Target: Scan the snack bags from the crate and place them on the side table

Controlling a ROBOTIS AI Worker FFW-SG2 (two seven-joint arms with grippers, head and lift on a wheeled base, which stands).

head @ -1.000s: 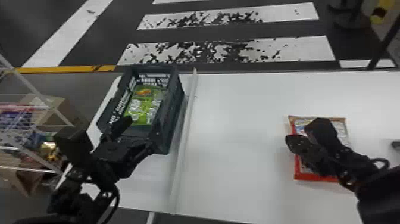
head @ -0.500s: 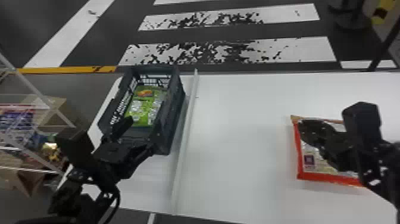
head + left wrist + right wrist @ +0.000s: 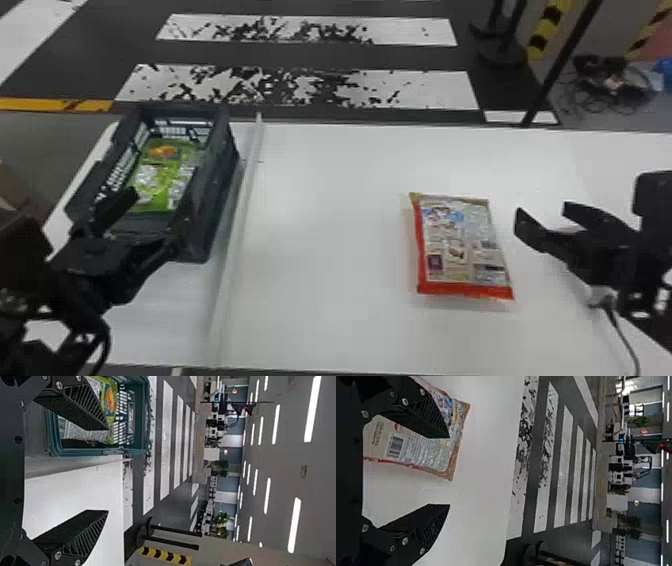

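Clearly, the left gripper (image 3: 159, 212) and right gripper (image 3: 541, 212) have fingers spread wide, the latter near a snack bag (image 3: 460, 245).

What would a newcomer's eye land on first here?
Probably the red-edged snack bag lying alone on the white table, beside the open right claw. Next, the dark crate at the table's left end, a bright green bag inside. Beyond the table, the worn white floor stripes also stand out.
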